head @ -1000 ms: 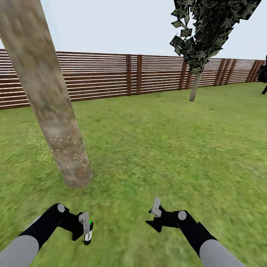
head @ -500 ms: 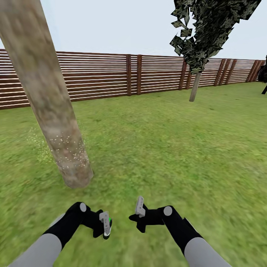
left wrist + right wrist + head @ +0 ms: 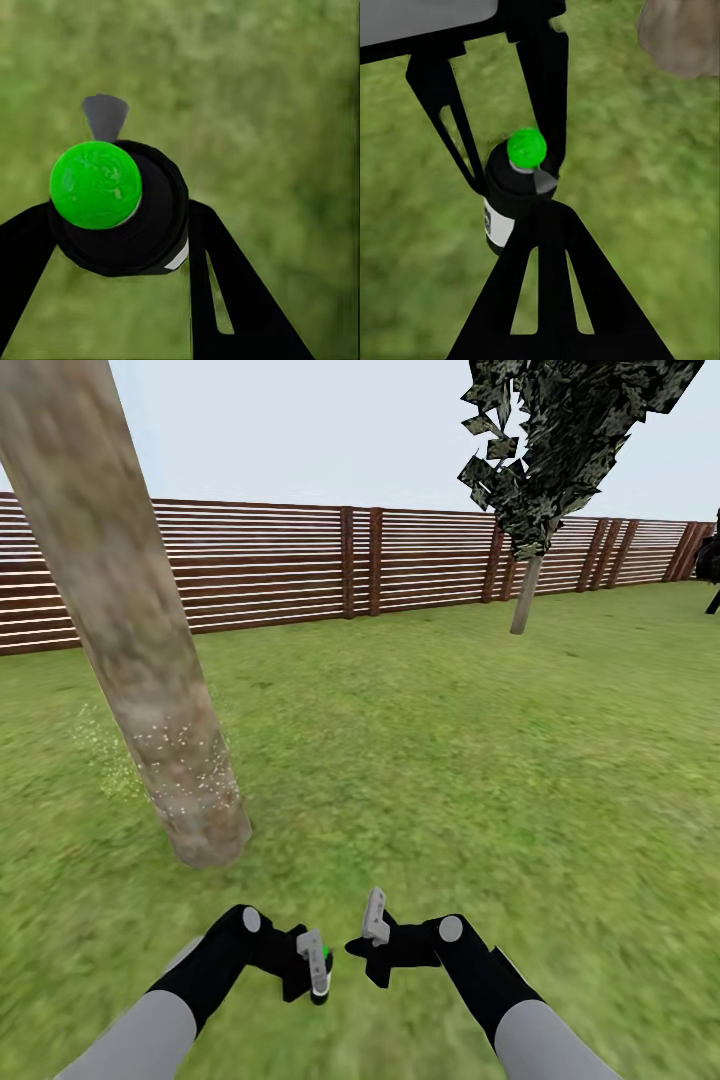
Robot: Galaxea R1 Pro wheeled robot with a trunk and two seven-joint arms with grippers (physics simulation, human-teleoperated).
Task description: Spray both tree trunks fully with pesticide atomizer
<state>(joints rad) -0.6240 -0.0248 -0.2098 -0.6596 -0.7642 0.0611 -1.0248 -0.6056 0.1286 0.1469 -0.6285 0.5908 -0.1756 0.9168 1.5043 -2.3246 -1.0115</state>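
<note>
My left hand (image 3: pixel 318 972) grips the pesticide atomizer (image 3: pixel 120 206) over the grass (image 3: pixel 450 760), near the base of the leaning tree trunk (image 3: pixel 130 620). My right hand (image 3: pixel 372 932), just beside the atomizer, is closed.

The head view looks forward and down from high over the lawn (image 3: pixel 420 760), fence (image 3: pixel 280 560) across the upper frame. Both wrist views look closely down at grass, sharing the green-capped atomizer (image 3: pixel 112 202) (image 3: pixel 514 195), seen at lower centre of the head view.
</note>
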